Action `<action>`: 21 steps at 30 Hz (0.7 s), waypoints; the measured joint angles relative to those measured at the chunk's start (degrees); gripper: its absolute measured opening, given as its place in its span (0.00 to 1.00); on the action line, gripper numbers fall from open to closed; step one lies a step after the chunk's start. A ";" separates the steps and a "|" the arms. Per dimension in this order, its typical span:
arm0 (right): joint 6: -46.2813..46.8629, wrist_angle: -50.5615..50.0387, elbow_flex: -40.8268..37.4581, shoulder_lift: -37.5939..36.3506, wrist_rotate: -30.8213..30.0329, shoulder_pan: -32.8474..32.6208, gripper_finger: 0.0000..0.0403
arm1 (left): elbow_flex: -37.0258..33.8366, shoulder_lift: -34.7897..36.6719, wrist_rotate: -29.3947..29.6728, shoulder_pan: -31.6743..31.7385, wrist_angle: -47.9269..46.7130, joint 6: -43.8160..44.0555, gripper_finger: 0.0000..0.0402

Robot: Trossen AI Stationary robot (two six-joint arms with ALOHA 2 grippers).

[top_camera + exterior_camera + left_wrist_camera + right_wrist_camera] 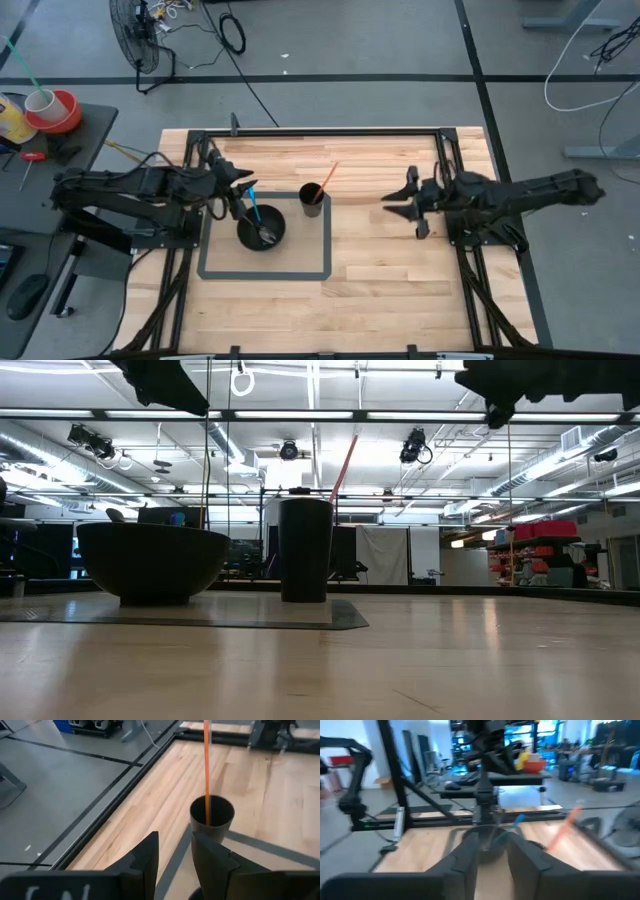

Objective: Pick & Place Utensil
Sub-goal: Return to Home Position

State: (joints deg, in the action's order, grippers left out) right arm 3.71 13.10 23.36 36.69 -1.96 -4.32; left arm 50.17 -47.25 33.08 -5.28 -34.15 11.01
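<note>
A black bowl (261,228) stands inside a grey taped rectangle (265,273). A blue utensil (252,202) and a metal one (266,235) lean in it. A black cup (312,200) beside it holds an orange utensil (328,177), which also shows in the left wrist view (206,765). My left gripper (243,188) hovers over the bowl's far-left rim. It is open with a narrow gap and empty (175,840), and it points toward the cup (212,817). My right gripper (392,200) hovers to the right of the cup, open and empty (492,842). It faces the bowl (485,845).
A black frame (320,131) runs along the table's far edge and sides. Bare wood lies between the cup and my right gripper and toward the near edge. In the low view, the bowl (150,565) and the cup (305,550) stand on the table and both arms are up high.
</note>
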 joint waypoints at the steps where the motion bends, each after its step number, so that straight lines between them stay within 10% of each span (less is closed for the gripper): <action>1: -1.04 -1.22 -0.29 -1.70 0.33 1.02 0.24 | 0.02 -0.50 0.05 0.00 0.48 0.36 0.30; 11: -5.97 -9.82 -1.91 -17.30 3.23 3.23 0.02 | -0.02 -1.86 -8.25 -0.15 2.27 -0.11 0.30; 21: -6.31 -14.43 -8.53 -32.12 -0.97 3.12 0.01 | -0.02 -1.85 -6.34 -0.15 7.93 -6.08 0.30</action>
State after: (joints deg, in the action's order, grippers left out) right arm -2.61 -1.33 14.83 4.57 -2.93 -1.20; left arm 50.15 -49.10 26.74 -5.43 -26.22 4.94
